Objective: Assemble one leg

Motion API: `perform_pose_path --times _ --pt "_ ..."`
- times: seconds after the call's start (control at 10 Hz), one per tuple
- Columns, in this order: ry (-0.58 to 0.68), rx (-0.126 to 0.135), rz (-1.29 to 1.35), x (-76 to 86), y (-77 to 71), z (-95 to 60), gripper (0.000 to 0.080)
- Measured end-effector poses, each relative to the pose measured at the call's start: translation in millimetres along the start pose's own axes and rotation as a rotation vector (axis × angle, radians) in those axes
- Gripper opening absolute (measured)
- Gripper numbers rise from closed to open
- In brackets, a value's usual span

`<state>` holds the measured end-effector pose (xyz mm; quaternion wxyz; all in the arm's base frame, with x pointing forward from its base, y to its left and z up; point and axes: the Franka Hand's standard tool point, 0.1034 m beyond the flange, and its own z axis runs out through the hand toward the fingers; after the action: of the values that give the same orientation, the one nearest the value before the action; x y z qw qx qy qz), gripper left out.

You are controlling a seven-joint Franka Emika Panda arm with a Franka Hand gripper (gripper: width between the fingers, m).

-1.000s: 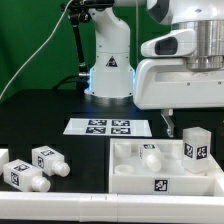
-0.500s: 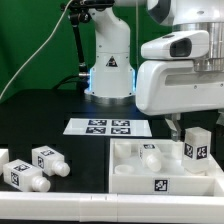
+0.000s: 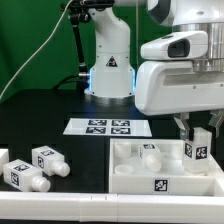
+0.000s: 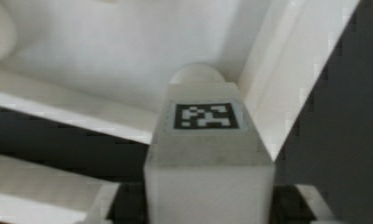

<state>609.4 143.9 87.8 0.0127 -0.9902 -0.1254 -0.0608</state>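
Observation:
A white leg (image 3: 196, 152) with a black-and-white tag stands upright in the near right corner of the white tray (image 3: 132, 178). My gripper (image 3: 196, 130) is down over the leg's top, a finger on each side. In the wrist view the leg (image 4: 208, 150) fills the gap between my dark fingers (image 4: 130, 200), and the pads look pressed on its sides. The gripper (image 4: 208, 206) is shut on the leg. The tray's raised rim (image 4: 316, 60) runs beside the leg. A second leg (image 3: 150, 154) lies inside the tray.
Two more tagged legs (image 3: 46, 160) (image 3: 24, 176) lie on the black table at the exterior view's left. The marker board (image 3: 105, 126) lies in front of the arm's base (image 3: 108, 72). A green backdrop stands behind.
My gripper has closed on the standing leg's top. The leg has stayed in the tray corner.

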Motion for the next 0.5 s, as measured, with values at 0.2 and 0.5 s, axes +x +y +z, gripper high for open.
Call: perform_pose_path --times 0.2,0.5 --pt "0.024 -0.002 0.292 -0.8 2.2 0.5 0.0281" --pt "0.022 0.004 0.735 -2.7 3.4 1.0 0.0281"
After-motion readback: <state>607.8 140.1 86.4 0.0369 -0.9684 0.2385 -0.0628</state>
